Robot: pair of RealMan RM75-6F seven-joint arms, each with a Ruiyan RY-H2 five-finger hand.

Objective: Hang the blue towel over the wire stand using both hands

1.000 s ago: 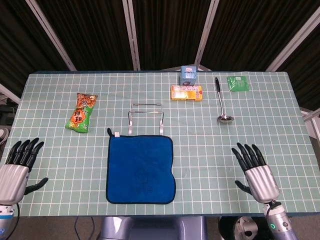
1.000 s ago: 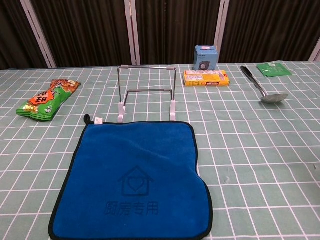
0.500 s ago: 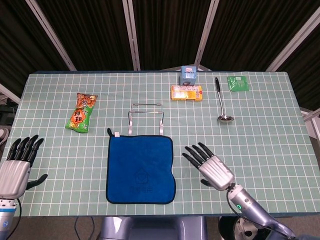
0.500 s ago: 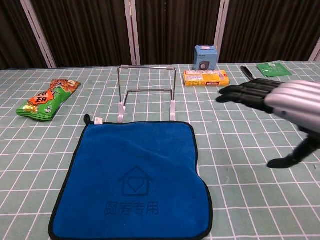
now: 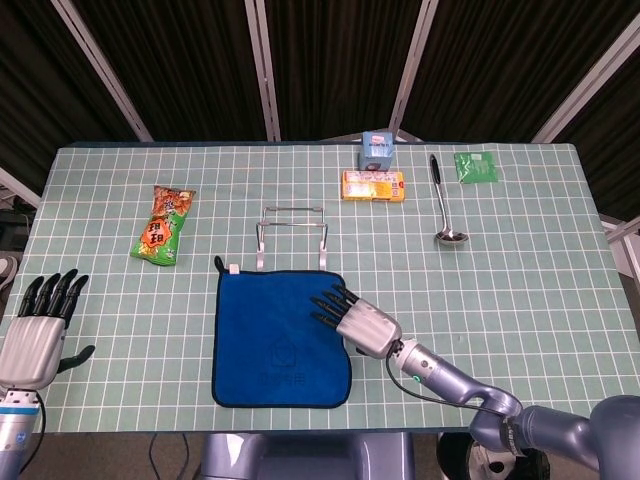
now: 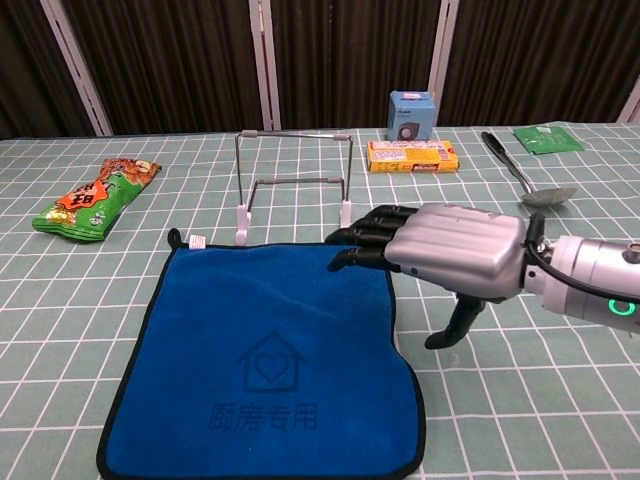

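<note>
the blue towel (image 5: pixel 282 338) lies flat on the green gridded table (image 5: pixel 520 270), spread out with a black hem and a little house mark in the middle, its far edge just in front of the feet of the wire stand (image 5: pixel 293 236). the stand sits upright and bare, nothing draped on it. the right hand (image 5: pixel 355 315) reaches in over the towel's far right corner, palm down, fingers (image 6: pixel 372 236) stretched out straight and a little apart, thumb hanging below toward the table; it holds nothing, and from the chest view the fingertips look to be over the towel's edge, though i can't say whether they touch the cloth. the left hand (image 5: pixel 38 328) is well off to the left near the table's front corner, fingers straight and spread, thumb out to the side, empty too. off to the left of the stand lies a green snack bag (image 5: pixel 164 224). at the far side there's a yellow box (image 5: pixel 374 185) with a small blue box (image 5: pixel 377 150) just behind it, a ladle (image 5: pixel 442 202) lying to their right, and a green packet (image 5: pixel 476 166) beyond that.
</note>
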